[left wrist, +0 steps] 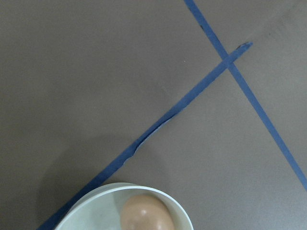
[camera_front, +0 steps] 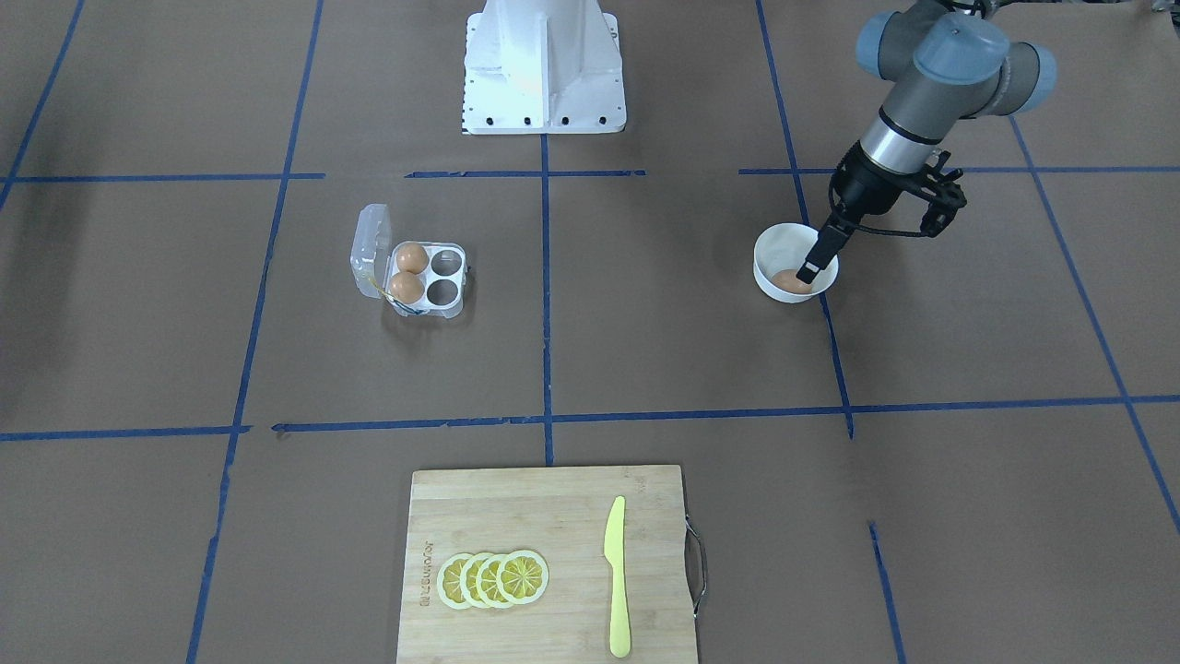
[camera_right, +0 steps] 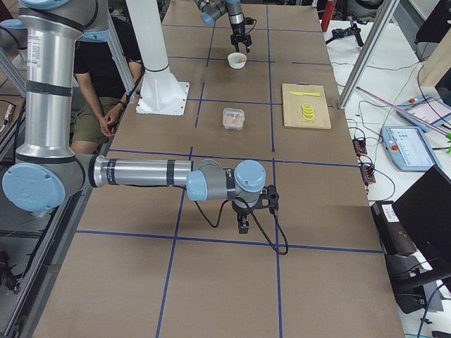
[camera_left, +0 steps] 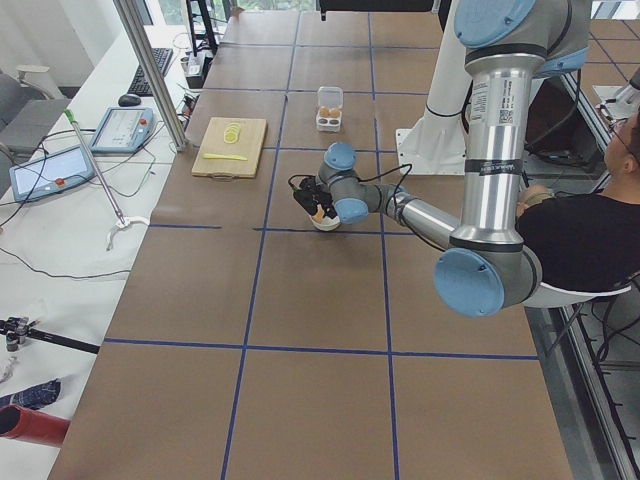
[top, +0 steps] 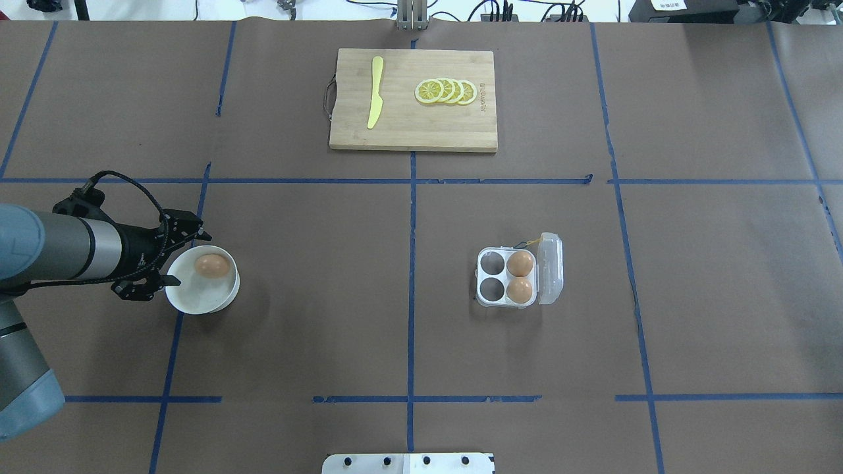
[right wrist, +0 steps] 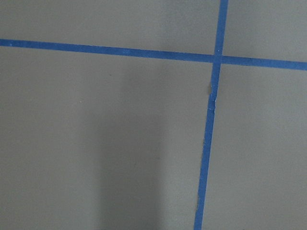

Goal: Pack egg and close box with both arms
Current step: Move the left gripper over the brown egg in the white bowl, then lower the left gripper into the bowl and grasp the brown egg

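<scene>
The egg [top: 212,265] lies in a round white bowl [top: 197,304] on my left side. It also shows in the front view [camera_front: 786,282] and the left wrist view [left wrist: 146,218]. My left gripper [top: 189,258] hangs over the bowl's near rim, open and empty, one finger [camera_front: 813,261] reaching down beside the egg. The clear box [top: 510,278] sits mid-table with its lid [top: 550,268] standing open. Two brown eggs fill the cells by the lid and two cells are empty. My right gripper [camera_right: 243,224] hovers over bare table far from the box; it is open.
A wooden cutting board [top: 402,131] with lemon slices [top: 446,91] and a yellow knife [top: 375,100] lies at the table's far side. The white pedestal [camera_front: 544,69] stands at the robot's base. A seated person [camera_right: 106,77] is beside it.
</scene>
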### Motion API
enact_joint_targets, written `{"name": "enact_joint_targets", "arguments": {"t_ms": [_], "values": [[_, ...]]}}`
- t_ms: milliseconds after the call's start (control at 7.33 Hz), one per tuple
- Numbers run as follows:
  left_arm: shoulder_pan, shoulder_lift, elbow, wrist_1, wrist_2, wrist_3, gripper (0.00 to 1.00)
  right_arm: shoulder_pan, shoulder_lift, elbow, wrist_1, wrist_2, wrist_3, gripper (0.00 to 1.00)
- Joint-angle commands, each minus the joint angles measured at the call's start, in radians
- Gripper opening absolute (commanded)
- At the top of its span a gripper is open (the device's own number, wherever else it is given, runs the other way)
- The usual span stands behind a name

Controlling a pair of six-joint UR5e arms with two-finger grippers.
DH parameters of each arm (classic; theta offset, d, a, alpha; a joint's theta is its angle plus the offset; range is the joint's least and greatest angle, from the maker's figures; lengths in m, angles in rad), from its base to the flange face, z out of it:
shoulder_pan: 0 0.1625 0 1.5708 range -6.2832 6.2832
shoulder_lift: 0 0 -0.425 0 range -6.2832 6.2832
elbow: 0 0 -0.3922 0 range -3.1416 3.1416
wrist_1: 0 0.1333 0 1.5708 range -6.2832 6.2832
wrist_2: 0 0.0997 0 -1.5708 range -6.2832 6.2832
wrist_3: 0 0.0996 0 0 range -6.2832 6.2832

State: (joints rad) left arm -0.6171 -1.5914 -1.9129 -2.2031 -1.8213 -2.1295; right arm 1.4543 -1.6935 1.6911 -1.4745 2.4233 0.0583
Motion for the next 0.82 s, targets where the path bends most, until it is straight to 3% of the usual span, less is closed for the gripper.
{"name": "enact_joint_targets", "arguments": {"t_ms": [0,682], "values": [[0.049,-0.002,-0.012,0.062,0.08,-0.042,0.94,0.0,0.0,-0.005,0.0,0.0,0.0,1.0],[0.06,-0.068,0.045,0.105,0.096,-0.084,0.78,-0.002,0.0,-0.016,0.0,0.0,-0.002,1.0]]}}
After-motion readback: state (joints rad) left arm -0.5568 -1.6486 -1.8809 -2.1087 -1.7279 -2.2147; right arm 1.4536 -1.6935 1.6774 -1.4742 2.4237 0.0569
